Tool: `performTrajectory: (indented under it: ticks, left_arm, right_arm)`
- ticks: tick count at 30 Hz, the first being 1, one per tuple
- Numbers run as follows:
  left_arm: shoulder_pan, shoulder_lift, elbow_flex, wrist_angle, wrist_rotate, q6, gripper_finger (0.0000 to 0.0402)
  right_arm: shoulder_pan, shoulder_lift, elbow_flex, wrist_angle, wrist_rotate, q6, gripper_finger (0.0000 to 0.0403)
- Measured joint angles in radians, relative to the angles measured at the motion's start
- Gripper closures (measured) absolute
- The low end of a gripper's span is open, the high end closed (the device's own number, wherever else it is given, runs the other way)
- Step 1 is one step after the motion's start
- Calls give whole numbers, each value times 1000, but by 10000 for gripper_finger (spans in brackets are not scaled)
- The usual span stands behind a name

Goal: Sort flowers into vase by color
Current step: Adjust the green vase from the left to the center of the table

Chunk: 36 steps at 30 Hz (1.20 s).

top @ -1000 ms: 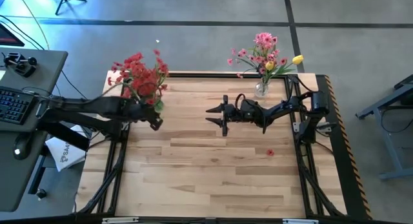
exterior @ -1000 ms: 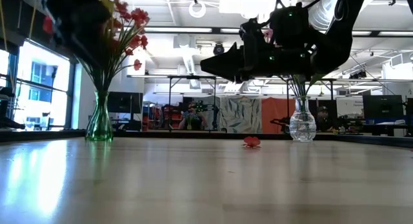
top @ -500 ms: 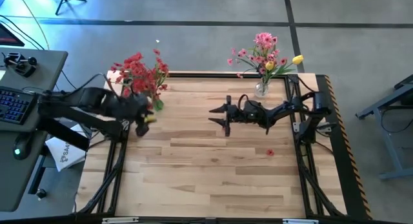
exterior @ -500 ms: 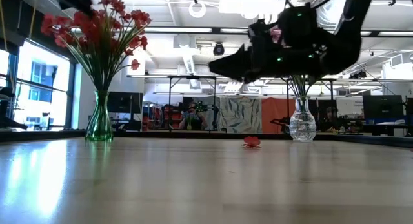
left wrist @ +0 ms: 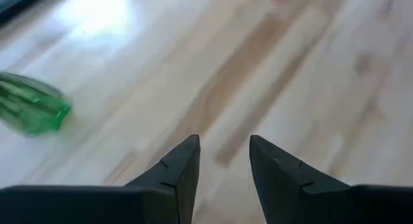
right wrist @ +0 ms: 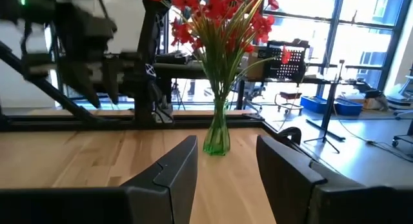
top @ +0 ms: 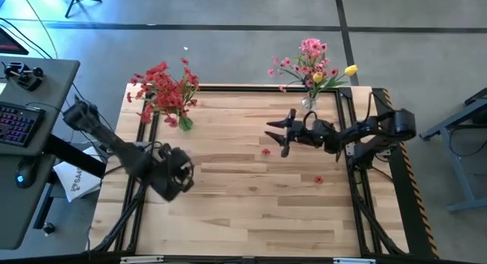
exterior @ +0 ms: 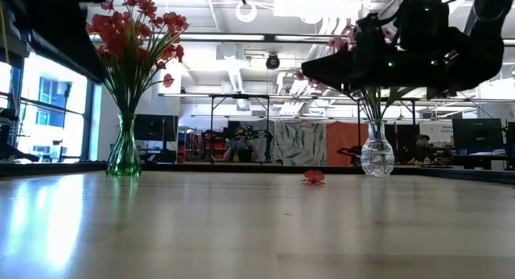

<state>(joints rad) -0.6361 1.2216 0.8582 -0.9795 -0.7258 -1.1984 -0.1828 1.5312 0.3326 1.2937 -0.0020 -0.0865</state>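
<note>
A green vase (top: 185, 123) stands at the table's far left with red flowers (top: 162, 89) in it, also seen in the low view as vase (exterior: 123, 154) and flowers (exterior: 133, 30). A clear vase (top: 308, 105) at the far right holds pink and yellow flowers (top: 313, 62). Two loose red blossoms (top: 265, 151) (top: 319, 179) lie on the wood. My left gripper (top: 181, 173) hangs open and empty over the table's left side, near of the green vase. My right gripper (top: 275, 138) is open and empty, raised near the clear vase and pointing at the green vase (right wrist: 217, 137).
A black frame (top: 358, 154) runs along the table's edges. A desk with a keyboard (top: 15, 123) stands left of the table. The table's middle and near half are bare wood (top: 251, 211). The room behind holds benches and equipment (exterior: 241, 142).
My left arm has drawn away from the red flowers in the green vase, swinging toward the table's near edge and down over the left side. My right gripper has pulled back toward the table's right, closer to the clear vase.
</note>
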Motion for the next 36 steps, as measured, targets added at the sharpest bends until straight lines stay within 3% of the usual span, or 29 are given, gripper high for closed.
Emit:
performTrajectory:
  ticks: [6,9,14,23,28,31,36]
  left_arm:
    - [-15,76,-267,324,-296,-206,265]
    - [21,98,-372,420,-377,-296,249]
    - [122,101,-476,513,-364,-285,207]
    - [295,99,-522,498,-341,-266,120]
    - [359,75,-540,430,-291,-287,92]
    - [371,67,-561,422,-342,-294,86]
    - [376,61,-619,446,-511,-348,84]
  right_arm:
    - [19,-15,-48,35,0,-1,247]
    - [27,-15,-55,47,0,-5,247]
    - [28,-15,-55,50,3,-8,247]
    - [28,-15,-54,54,18,-1,247]
    - [28,-15,-54,54,18,7,247]
    - [28,-15,-54,50,18,16,247]
    - [28,-15,-54,50,18,8,247]
